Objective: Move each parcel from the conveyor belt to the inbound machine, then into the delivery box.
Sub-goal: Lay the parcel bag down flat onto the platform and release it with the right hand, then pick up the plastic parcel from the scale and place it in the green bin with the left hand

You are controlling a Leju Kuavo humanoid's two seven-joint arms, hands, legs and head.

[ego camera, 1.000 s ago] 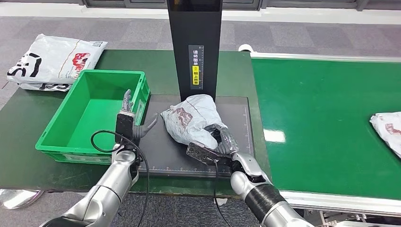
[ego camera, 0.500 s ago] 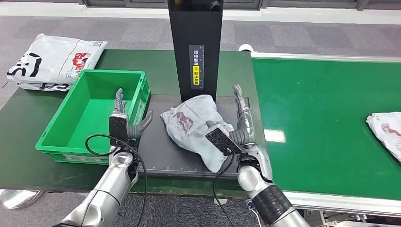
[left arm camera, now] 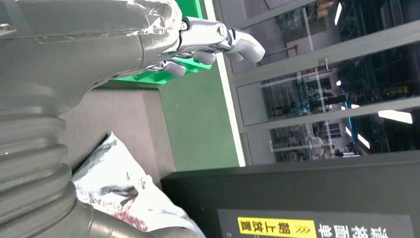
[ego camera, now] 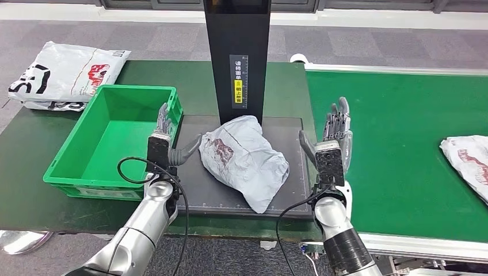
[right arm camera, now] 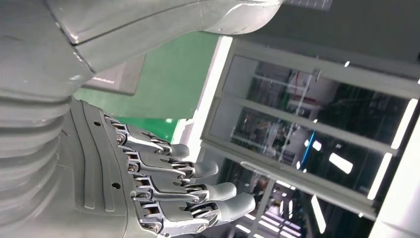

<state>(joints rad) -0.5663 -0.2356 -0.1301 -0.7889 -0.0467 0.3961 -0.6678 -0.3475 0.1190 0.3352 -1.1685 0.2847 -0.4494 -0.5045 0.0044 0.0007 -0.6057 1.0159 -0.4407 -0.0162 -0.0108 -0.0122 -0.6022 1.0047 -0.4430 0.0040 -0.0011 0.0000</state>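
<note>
Robot hands: left (ego camera: 164,144) & right (ego camera: 331,144) upright, fingers spread, empty, flanking parcel (ego camera: 244,158) on scanner pad (ego camera: 195,184).

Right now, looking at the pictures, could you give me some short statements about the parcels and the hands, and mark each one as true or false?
1. The grey parcel lies on the black scanner platform. True.
2. The right hand grips that parcel. False: it is raised beside it, open, holding nothing.
3. The green crate contains a parcel. False: what shows of its inside is bare.
4. Another parcel lies on the green conveyor belt. True.
5. The left hand is open, between crate and parcel. True.
</note>
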